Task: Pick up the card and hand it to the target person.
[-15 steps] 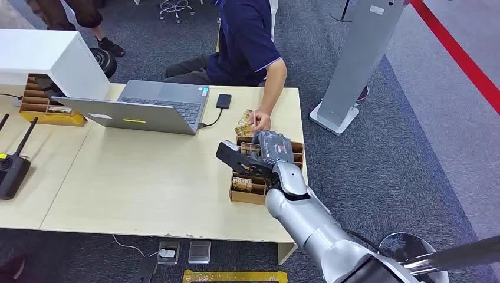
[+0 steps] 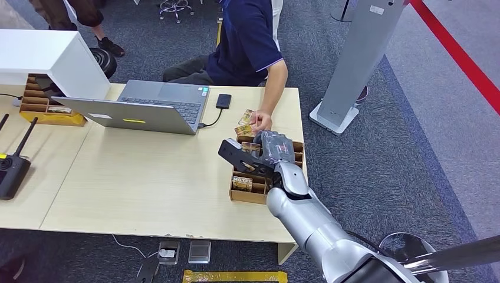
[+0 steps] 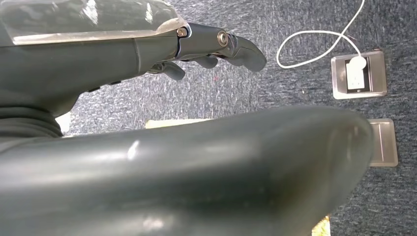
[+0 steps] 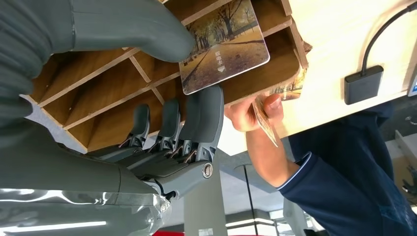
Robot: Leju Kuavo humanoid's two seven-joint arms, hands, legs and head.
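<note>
Right robot hand pinching card; left robot hand hanging, fingers apart.

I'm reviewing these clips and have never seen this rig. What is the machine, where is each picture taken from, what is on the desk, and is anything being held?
This is a humanoid robot with silver arms and many-fingered hands. The head view looks down from its body. Its right hand is over a brown wooden compartment box on the pale wooden desk, pinching a tree-lined picture card between thumb and fingers, as the right wrist view shows close up. A person in a navy shirt sits opposite holding more cards. The desk also has a grey laptop and a small black device. The left wrist view shows the left hand holding nothing, above carpet.
</note>
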